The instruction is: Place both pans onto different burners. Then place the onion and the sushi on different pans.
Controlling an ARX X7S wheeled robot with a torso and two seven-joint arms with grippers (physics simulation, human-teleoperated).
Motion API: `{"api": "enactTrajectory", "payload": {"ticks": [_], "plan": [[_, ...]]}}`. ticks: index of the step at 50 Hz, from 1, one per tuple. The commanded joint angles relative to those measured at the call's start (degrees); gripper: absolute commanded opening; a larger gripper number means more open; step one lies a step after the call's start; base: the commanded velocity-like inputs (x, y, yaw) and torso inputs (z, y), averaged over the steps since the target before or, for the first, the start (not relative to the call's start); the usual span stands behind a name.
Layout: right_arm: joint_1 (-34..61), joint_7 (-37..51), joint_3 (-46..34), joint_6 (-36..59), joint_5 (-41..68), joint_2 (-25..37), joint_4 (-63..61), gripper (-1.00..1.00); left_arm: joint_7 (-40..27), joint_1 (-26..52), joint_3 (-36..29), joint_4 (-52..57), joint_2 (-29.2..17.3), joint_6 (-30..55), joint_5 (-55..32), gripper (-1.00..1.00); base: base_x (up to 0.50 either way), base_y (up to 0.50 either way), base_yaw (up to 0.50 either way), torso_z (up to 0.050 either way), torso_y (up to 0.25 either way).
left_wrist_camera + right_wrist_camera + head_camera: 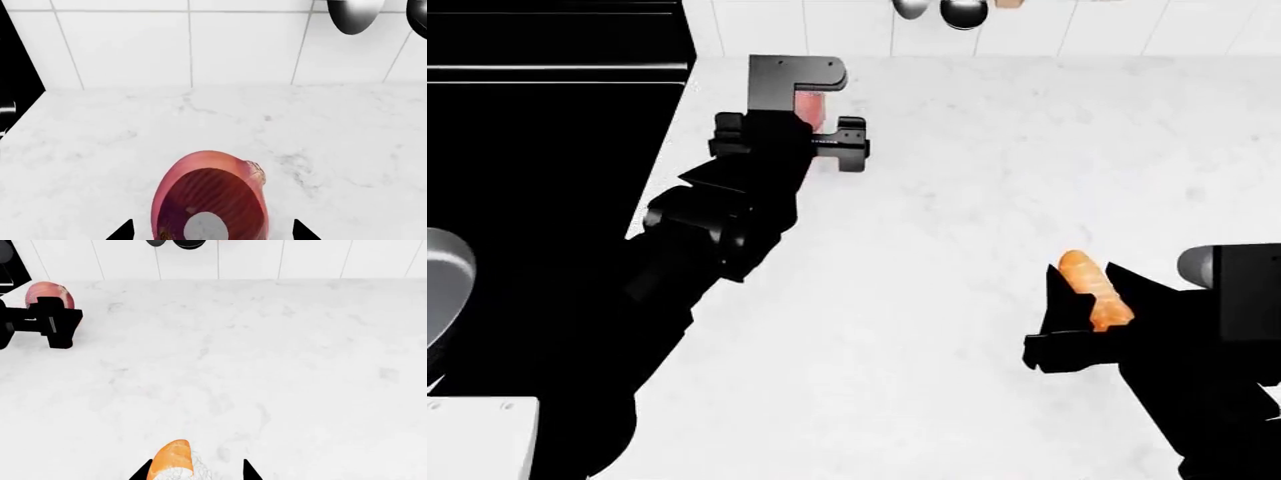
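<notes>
The onion (212, 200), a pinkish-purple ball, sits on the white marble counter between the fingers of my left gripper (213, 233). The jaws are open, with a gap on each side. In the head view the onion (811, 108) is near the stovetop's right edge, inside the left gripper (822, 112). The sushi (172, 460), orange on white, lies between the open fingers of my right gripper (195, 472), close to one finger. It also shows in the head view (1084, 278). The grey steel pan (441, 290) shows at the left edge. The black skillet and the burner circles cannot be made out.
The black glass stovetop (547, 120) fills the left side, next to the counter (988, 190). Steel ladles (961, 12) hang on the tiled back wall. A white block (481, 440) sits at the lower left.
</notes>
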State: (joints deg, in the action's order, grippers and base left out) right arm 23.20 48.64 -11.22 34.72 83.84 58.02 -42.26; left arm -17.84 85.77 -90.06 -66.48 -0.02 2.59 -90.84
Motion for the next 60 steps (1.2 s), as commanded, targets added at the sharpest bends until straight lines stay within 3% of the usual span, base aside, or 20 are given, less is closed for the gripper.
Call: {"api": "enactTrajectory", "payload": {"ticks": [1,23,39,45,52,60], "plan": [[-0.17,-0.50,0.14,0.26,-0.85,-0.13,-0.07,-1.00,-0.05,-0.17,0.07,-0.41,0.01,0.20,-0.98,-1.00,0.00,0.00,0.00,0.000,0.000],[-0.04,-0.32,-0.15,0.34,-1.06,-0.50,-0.33,-1.00,0.46,0.06,-0.39,-1.55,0.01,-2.76,-3.22,-1.00,0.00,0.00,0.00,0.000,0.000],[1.02,-0.07,-1.11,1.01,-1.33,-1.35,-0.44,-1.00,3.54,-0.27,-1.30,0.56,-0.02,-3.40,-1.20,-1.00,0.00,0.00,0.00,-0.012,0.227],[1.59,0.13,-1.46,1.18,-1.41,-1.87,-0.53,-1.00,-9.14,0.76,-1.49,34.29,-16.02,-3.37,-0.46,-1.00,0.00,0.00,0.00,-0.013,0.250],[2.27,0.17,-1.91,1.52,-1.53,-2.28,-0.67,-1.00,-17.94,1.10,-1.98,60.24,-29.12,-3.82,1.21,-1.00,0.00,0.00,0.00,-0.013,0.250],[2.24,0.04,-2.04,1.48,-1.74,-2.45,-0.87,-1.00,-25.28,0.74,-2.13,80.84,-40.90,-4.74,3.05,-1.00,0.00,0.00,0.00,-0.013,0.250]]}}
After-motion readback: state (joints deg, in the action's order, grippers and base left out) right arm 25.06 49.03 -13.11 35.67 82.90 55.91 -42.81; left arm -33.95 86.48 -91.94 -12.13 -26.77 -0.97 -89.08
